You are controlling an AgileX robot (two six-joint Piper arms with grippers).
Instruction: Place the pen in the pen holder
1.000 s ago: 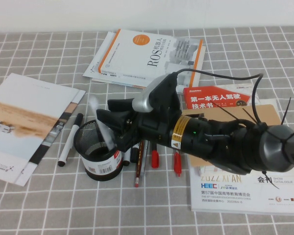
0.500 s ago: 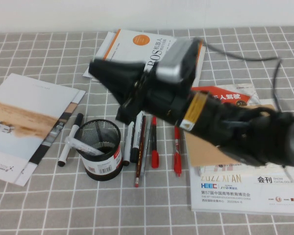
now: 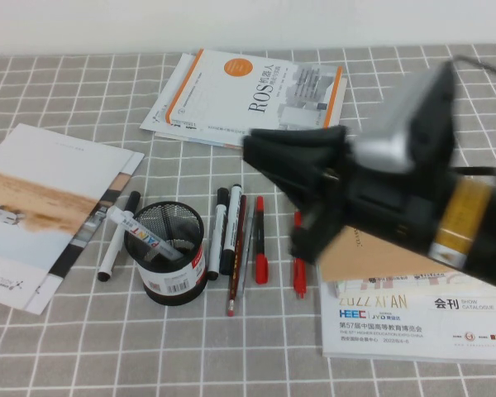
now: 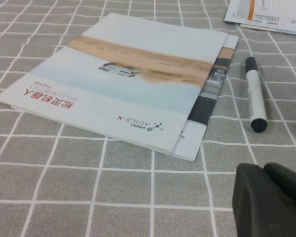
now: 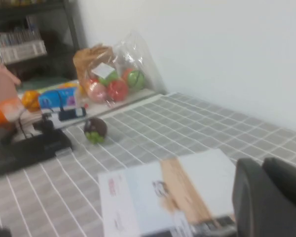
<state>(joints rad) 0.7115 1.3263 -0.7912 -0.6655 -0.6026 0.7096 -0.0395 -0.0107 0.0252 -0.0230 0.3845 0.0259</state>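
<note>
White pen with coloured letters (image 3: 143, 233) leans inside black mesh cup (image 3: 165, 253). Right claw (image 3: 269, 157) above worktop, empty, grip unclear. Left claw (image 4: 269, 200) low beside booklet, grip unclear. Job looks done; next, arm parks.

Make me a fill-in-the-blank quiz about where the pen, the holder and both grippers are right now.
1. The white marker pen with coloured letters leans inside the black wire-mesh ____.
2. The right gripper is raised above the row of markers and holds ____.
3. The black-capped white marker beside the brochure lies on the checked ____.
4. The left gripper is low over the cloth near the ____.

Missing words: pen holder; nothing; tablecloth; brochure
</note>
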